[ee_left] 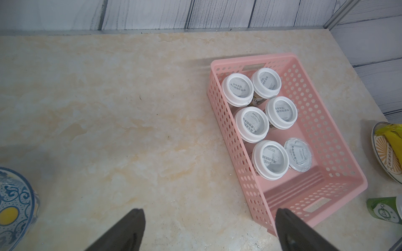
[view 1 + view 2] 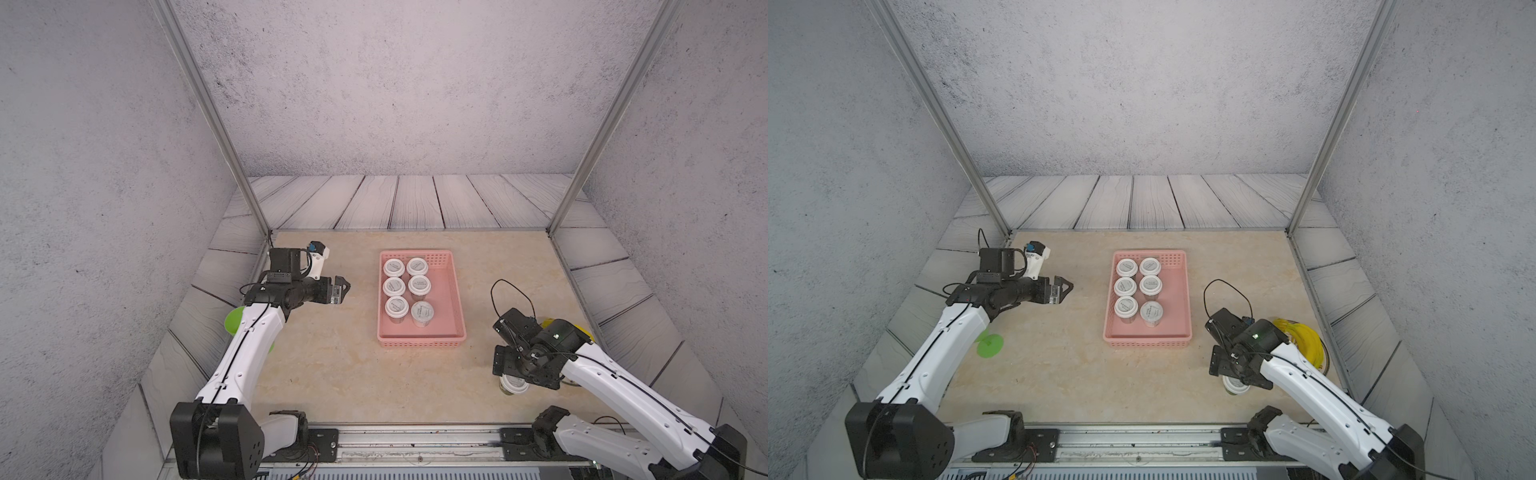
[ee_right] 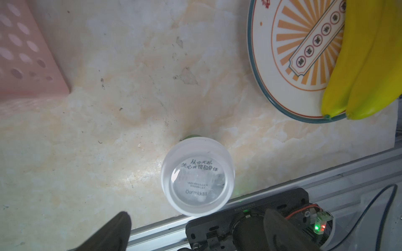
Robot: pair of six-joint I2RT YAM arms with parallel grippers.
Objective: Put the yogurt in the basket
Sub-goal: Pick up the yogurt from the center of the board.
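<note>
yogurt point(image 2: 394, 286) in basket point(image 2: 421, 343): six | lone yogurt point(image 3: 197, 178) on table point(image 2: 332, 365): one

Soft, even light is filling the enclosure in both top views, seemingly coming from above and leaving only faint, blurry-edged shadows on the table point(image 2: 332, 374) around the basket point(image 2: 419, 341). The wide lens is splaying the frame posts point(image 2: 216, 124) outward toward the upper corners. In the left wrist view a dim shadow is lying across the basket's near floor, and the dark fingers point(image 1: 132, 228) of the left hand point(image 1: 208, 217) are sitting out of focus. In the right wrist view glare is washing out the yogurt cup point(image 3: 196, 180) lid and the table beside it, while the right hand point(image 3: 198, 214) is blurring too.
</note>
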